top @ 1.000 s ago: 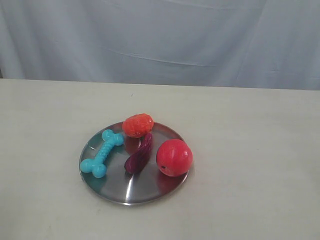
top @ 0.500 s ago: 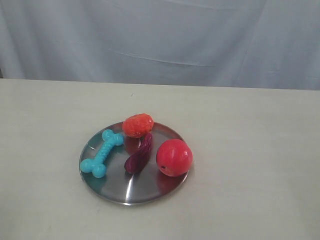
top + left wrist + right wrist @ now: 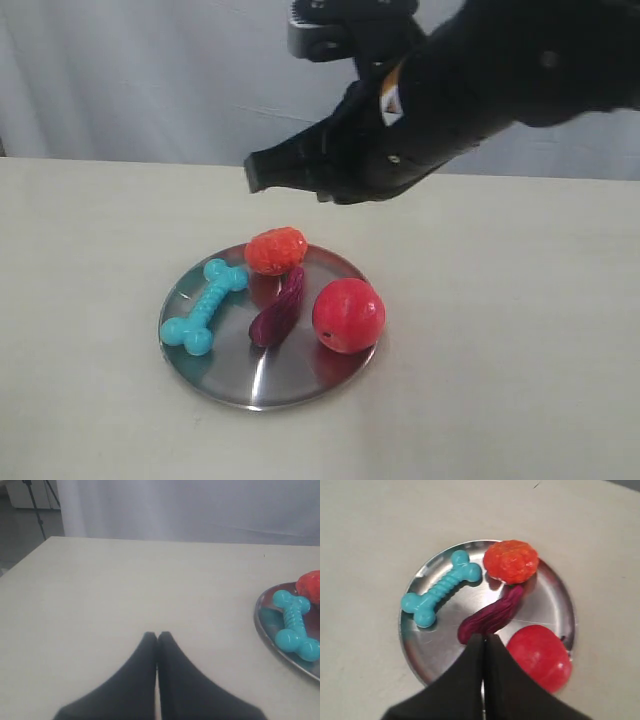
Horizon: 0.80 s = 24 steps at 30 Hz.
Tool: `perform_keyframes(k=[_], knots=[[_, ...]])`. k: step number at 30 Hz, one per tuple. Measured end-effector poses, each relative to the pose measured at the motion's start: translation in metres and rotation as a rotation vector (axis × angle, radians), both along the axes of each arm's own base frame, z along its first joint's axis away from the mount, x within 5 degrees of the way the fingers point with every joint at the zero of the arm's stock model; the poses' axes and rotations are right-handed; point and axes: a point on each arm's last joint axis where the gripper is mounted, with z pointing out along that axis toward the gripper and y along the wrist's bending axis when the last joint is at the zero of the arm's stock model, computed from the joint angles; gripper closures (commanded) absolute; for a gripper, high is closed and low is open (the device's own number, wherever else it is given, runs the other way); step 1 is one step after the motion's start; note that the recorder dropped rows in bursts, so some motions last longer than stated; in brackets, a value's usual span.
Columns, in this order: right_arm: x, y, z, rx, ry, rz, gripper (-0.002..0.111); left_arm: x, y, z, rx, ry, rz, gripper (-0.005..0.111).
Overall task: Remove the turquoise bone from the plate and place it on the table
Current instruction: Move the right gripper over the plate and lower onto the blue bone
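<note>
While your right gripper (image 3: pixel 483 637) hangs over the plate (image 3: pixel 290 385), jaws pressed together, the bone (image 3: pixel 204 306) lies on the plate's side toward the table's (image 3: pixel 500 400) left edge. Looks like the approach; next, open and straddle its shaft.

Shiny metal plate (image 3: pixel 300 385), matte beige table (image 3: pixel 500 300)

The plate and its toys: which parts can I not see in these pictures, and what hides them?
Left wrist view: the picture's edge cuts off the plate; only the bone and a bit of the orange toy show.
Right wrist view: the shut right gripper covers part of the plate's rim.
Exterior view: the arm is blurred; its jaws cannot be read there.
</note>
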Motion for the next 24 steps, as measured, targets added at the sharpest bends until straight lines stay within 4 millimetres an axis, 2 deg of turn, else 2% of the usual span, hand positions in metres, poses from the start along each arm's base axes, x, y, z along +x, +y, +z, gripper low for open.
perform_keyframes(k=[8,11,13,15,19,24], knots=[[0.049,0.028,-0.024,0.063,0.158,0.009,0.107,0.0,0.0,0.0,0.0,0.0,0.0,0.107],[0.064,0.04,-0.037,0.061,0.218,0.018,0.09,0.0,0.0,0.0,0.0,0.0,0.0,0.107],[0.073,0.049,-0.045,0.075,0.24,0.024,0.072,0.0,0.0,0.0,0.0,0.0,0.0,0.107],[0.082,0.059,-0.052,0.092,0.254,0.034,0.06,0.0,0.0,0.0,0.0,0.0,0.0,0.107],[0.097,0.081,-0.067,0.144,0.282,0.054,0.058,0.0,0.0,0.0,0.0,0.0,0.0,0.107],[0.116,0.094,-0.091,0.172,0.345,0.037,0.058,0.0,0.0,0.0,0.0,0.0,0.0,0.107]])
